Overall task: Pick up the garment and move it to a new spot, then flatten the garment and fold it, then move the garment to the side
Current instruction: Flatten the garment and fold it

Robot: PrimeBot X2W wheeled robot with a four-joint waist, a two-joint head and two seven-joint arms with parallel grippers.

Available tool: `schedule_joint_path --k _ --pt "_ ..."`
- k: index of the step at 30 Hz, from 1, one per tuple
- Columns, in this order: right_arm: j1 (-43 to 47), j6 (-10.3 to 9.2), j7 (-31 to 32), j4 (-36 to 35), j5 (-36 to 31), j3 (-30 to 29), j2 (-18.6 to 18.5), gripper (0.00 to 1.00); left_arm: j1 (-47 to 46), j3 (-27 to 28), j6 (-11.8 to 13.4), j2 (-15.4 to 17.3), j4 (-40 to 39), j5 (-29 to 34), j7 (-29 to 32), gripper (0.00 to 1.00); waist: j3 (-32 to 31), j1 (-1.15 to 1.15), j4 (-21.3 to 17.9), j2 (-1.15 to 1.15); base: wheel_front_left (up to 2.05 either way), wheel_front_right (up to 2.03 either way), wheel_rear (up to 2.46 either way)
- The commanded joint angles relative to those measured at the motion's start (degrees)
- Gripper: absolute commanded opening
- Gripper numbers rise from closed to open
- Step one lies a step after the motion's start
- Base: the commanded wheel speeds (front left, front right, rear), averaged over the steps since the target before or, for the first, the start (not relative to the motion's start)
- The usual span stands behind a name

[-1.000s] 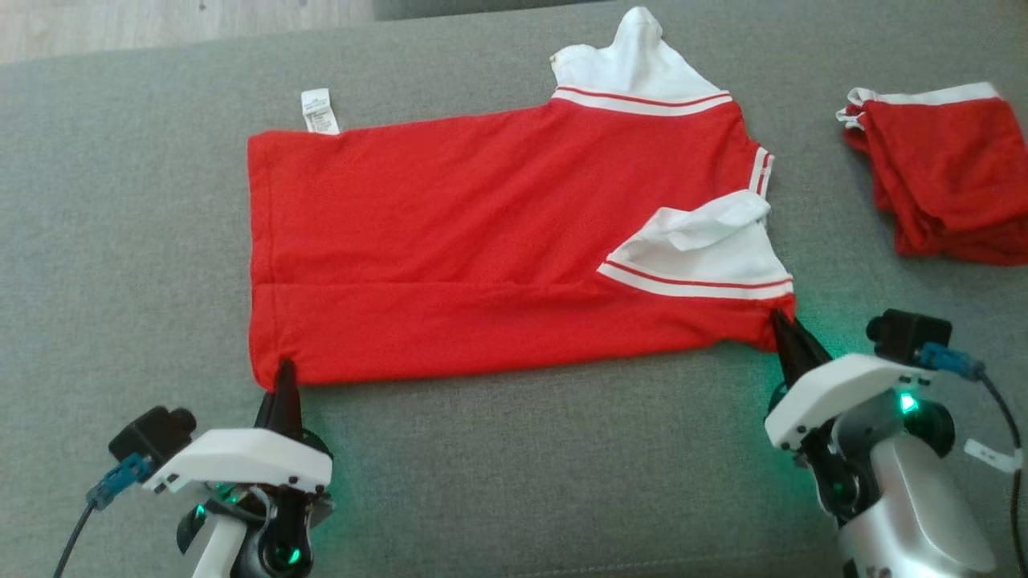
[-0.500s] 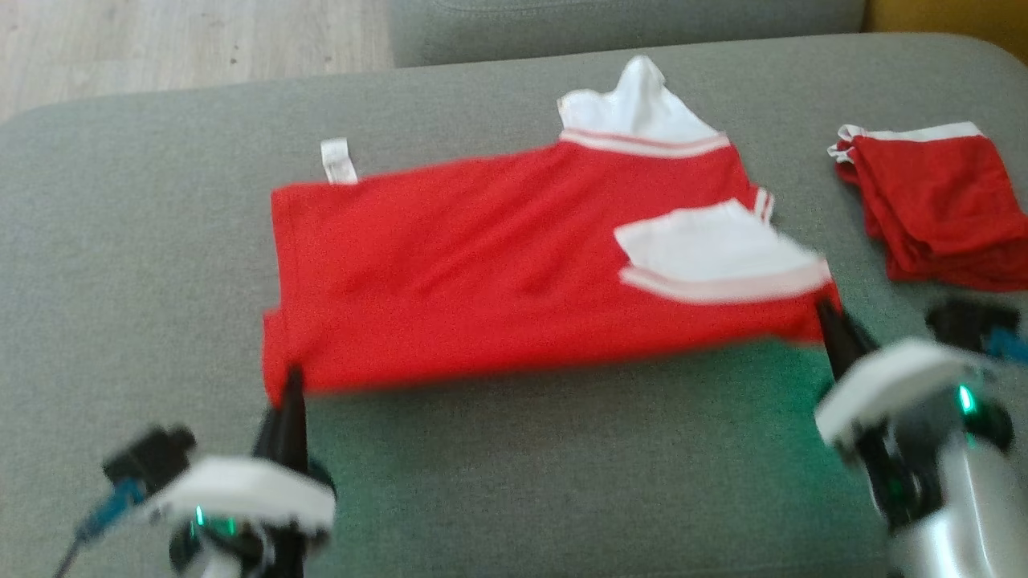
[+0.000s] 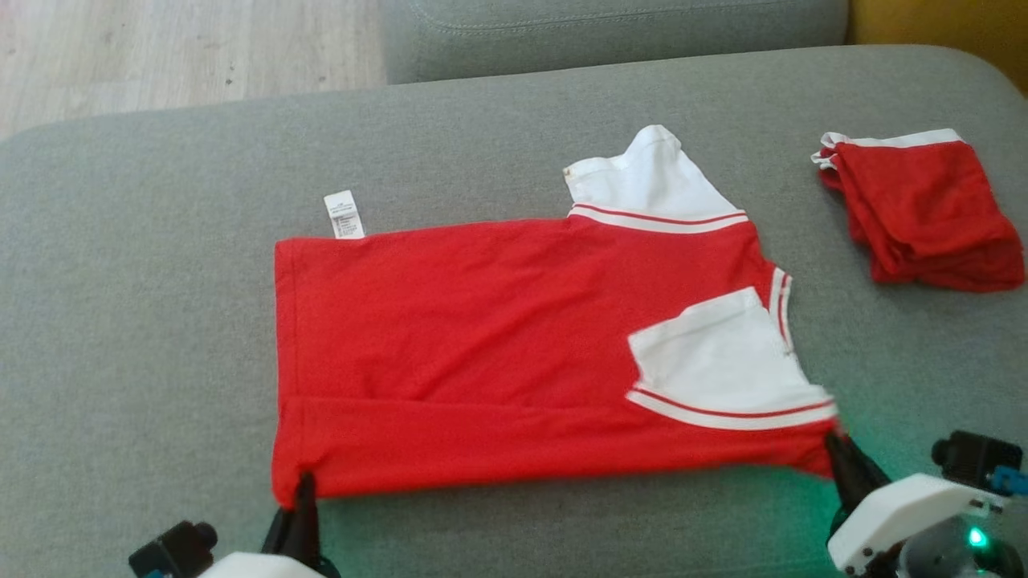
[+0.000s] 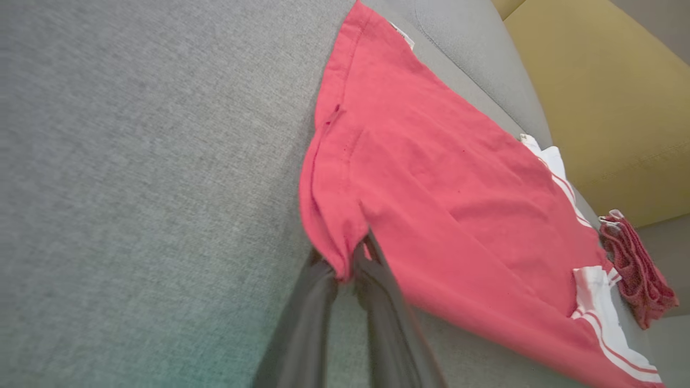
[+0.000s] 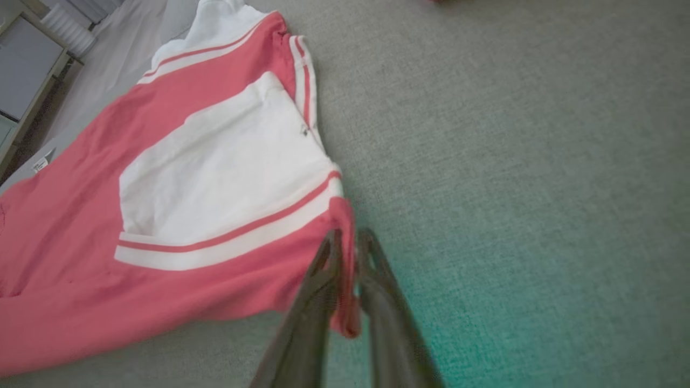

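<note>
A: Since a second ago the red T-shirt has slid nearer the robot, judged against the folded red garment. Head camera tipped too, so ignore the frame shift.
B: Sleeves?
A: The near sleeve lies flatter now; its turned-up flap is gone.
B: Grips?
A: Both just opening. The left gripper is opening at the near-left hem corner, cloth bunched between its fingers. The right gripper is opening at the near-right corner, just below that sleeve's striped cuff.
B: Shirt position?
A: Spread on the grey sofa cushion, hem left, sleeves right. Near edge runs fairly straight between the two grips, with a crease parallel to it just behind. The far sleeve pokes out on the far side. The care label sticks out at the far-left corner.
B: Other piece?
A: Far right, same cushion, apart from the shirt.
</note>
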Motion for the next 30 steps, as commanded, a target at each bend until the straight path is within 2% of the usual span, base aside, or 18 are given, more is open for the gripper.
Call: schedule_joint_path --k 1,5,9,15,20,26,30 --pt "-0.4 0.19 -1.2 -1.4 0.2 1.3 -0.5 1.0 -1.1 1.6 0.5 1.1 -1.0 0.7 -1.0 1.0 -0.1 0.01 -0.2 0.0 0.0 0.0 0.0" --pt "0.1 0.19 -2.1 -1.4 -0.8 0.7 -0.5 1.0 -1.1 1.7 0.7 2.3 -1.3 1.8 -1.3 1.0 -0.3 0.01 -0.3 0.0 0.0 0.0 0.0" --pt "-0.7 0.19 -3.0 -3.2 -2.7 -0.3 -0.5 1.0 -2.6 2.2 1.2 5.9 -3.7 4.1 -0.7 1.0 -0.4 0.01 -0.4 0.0 0.0 0.0 0.0" --pt "-6.3 0.19 -3.1 -8.2 -4.8 0.3 -0.5 1.0 -11.9 2.7 1.7 15.4 -10.2 9.8 5.9 1.0 1.2 0.01 -0.8 0.0 0.0 0.0 0.0" --pt "-12.9 0.19 -1.6 -11.2 -6.2 2.8 -0.5 1.0 -23.9 2.3 -0.8 21.9 -10.7 12.8 13.6 1.0 4.5 0.01 -1.8 0.0 0.0 0.0 0.0" --pt "-20.1 0.19 -0.2 -12.4 -6.7 6.3 -0.5 1.0 -34.7 -0.2 -4.0 23.9 -4.0 12.7 22.9 1.0 9.2 0.01 -3.5 0.0 0.0 0.0 0.0" --pt "-24.1 0.19 0.3 -12.7 -7.0 8.1 -0.5 1.0 -39.0 -2.2 -5.1 24.7 0.7 13.5 27.5 1.0 12.1 0.01 -4.4 0.0 0.0 0.0 0.0"
